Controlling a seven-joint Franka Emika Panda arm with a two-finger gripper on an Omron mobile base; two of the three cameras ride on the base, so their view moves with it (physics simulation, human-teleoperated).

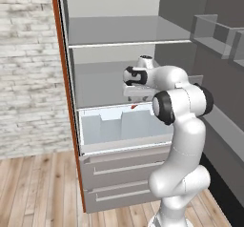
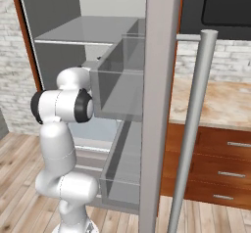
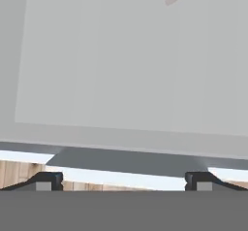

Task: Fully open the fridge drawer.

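Two dark fingertips (image 3: 48, 180) of our gripper (image 3: 123, 181) stand wide apart, clamped on nothing, poised over the fridge drawer (image 1: 114, 126). We see the pale bin pulled partway out beneath the glass shelf (image 1: 119, 30), above two grey drawers (image 1: 126, 173), the arm (image 1: 178, 126) at its right.

2 grey bar-handled drawers (image 1: 125, 173) sit below a glass shelf (image 1: 125, 32), beside a brick wall (image 1: 28, 68).
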